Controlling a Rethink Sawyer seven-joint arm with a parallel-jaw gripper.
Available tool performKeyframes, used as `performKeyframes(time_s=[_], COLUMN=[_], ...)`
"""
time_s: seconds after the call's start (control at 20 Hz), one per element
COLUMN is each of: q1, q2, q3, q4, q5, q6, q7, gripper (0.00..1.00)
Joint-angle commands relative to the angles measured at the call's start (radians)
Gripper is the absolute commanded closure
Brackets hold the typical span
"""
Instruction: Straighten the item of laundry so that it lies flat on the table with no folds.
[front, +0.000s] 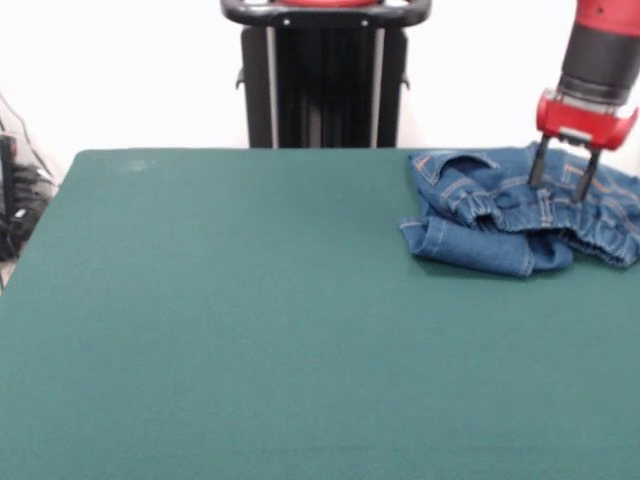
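The item of laundry (500, 215), a small pair of blue denim jeans with orange-tan stitching, lies crumpled and folded over itself at the far right of the dark green table (250, 330). Part of it runs off the picture's right edge. My gripper (560, 188) comes down from the upper right on a red and black arm. Its two dark fingers are spread apart and reach down onto the bunched denim near the waistband. Nothing is lifted between them.
The robot's black pedestal (325, 85) stands behind the table's far edge at centre. Dark cables and equipment (15, 200) sit off the table's left edge. The green top stretches wide to the left of the jeans.
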Motion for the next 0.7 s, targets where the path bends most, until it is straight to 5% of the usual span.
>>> performKeyframes(time_s=[0.05,0.45,0.7], q1=[0.031,0.025,-0.198], q2=[0.124,0.214,0.189], q3=[0.021,0.038,0.277], q4=[-0.061,-0.088,-0.032], q5=[0.025,0.028,-0.122], q6=[-0.078,-0.139,-0.232], q7=[0.192,0.185,0.155], gripper=[0.00,0.00,0.00])
